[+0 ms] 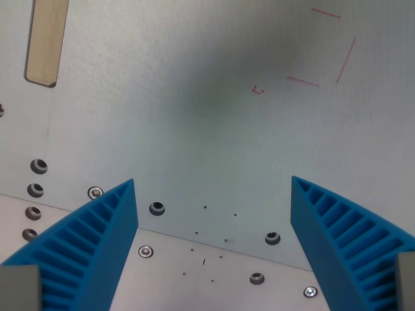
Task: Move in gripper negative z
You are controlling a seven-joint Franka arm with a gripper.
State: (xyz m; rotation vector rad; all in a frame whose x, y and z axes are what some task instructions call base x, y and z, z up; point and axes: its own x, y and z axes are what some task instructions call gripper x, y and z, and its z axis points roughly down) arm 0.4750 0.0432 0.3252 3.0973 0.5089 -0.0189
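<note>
My gripper has two blue ribbed fingers, one at the wrist view's lower left and one at the lower right. They stand wide apart with nothing between them. Below them lies a pale grey metal plate, seen from close above. A soft shadow of the gripper falls on the plate's middle.
A wooden strip lies at the top left. Thin red marker lines are drawn at the top right. Several screws and bolt holes run along the plate's seam near the bottom and down the left edge.
</note>
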